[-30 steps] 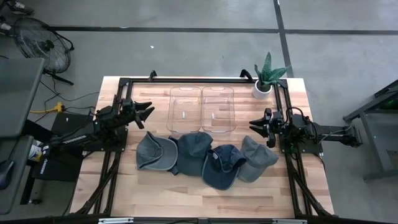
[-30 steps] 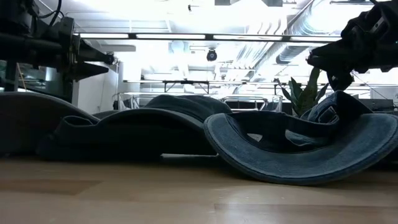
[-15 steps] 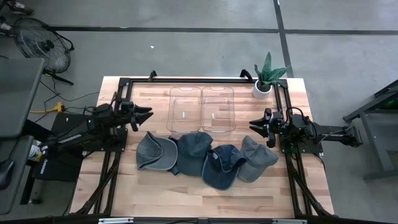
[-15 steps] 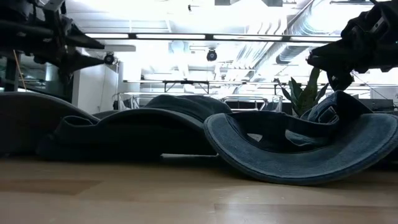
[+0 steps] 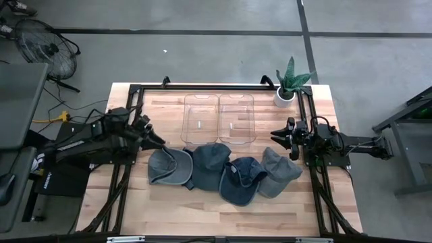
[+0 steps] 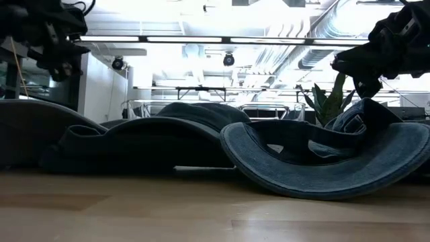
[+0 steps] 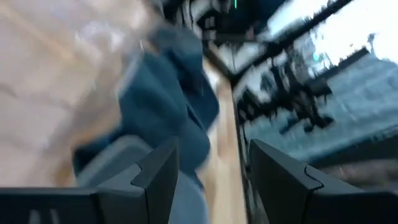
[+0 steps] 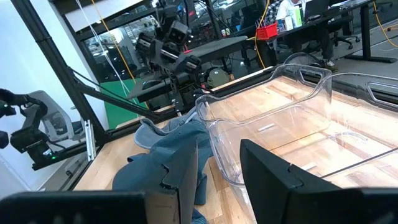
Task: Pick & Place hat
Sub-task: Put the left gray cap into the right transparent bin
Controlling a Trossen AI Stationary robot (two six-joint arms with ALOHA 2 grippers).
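Observation:
Several hats lie in a row across the table's middle, overlapping: a grey one (image 5: 167,166) at the left, a dark blue one (image 5: 209,165), a blue one (image 5: 241,179) brim-up, and a grey one (image 5: 279,173) at the right. My left gripper (image 5: 156,142) stands open just left of and above the left grey hat (image 7: 115,165), pointing slantwise at it, nothing between its fingers. Above the right grey hat's far edge my right gripper (image 5: 275,139) waits open and level, pointing toward the table's left; the hats (image 8: 166,149) show beyond its fingers.
Two clear plastic bins (image 5: 201,119) (image 5: 237,118) stand side by side just beyond the hats. A potted plant (image 5: 291,84) sits at the far right corner. A black frame (image 5: 202,87) runs around the table. Bare wood lies along the near edge.
My left gripper has swung from pointing level at the table's right toward the near edge and the left grey hat, tipping downward and rolling. Its fingers stay apart. The hats and my right arm have kept still.

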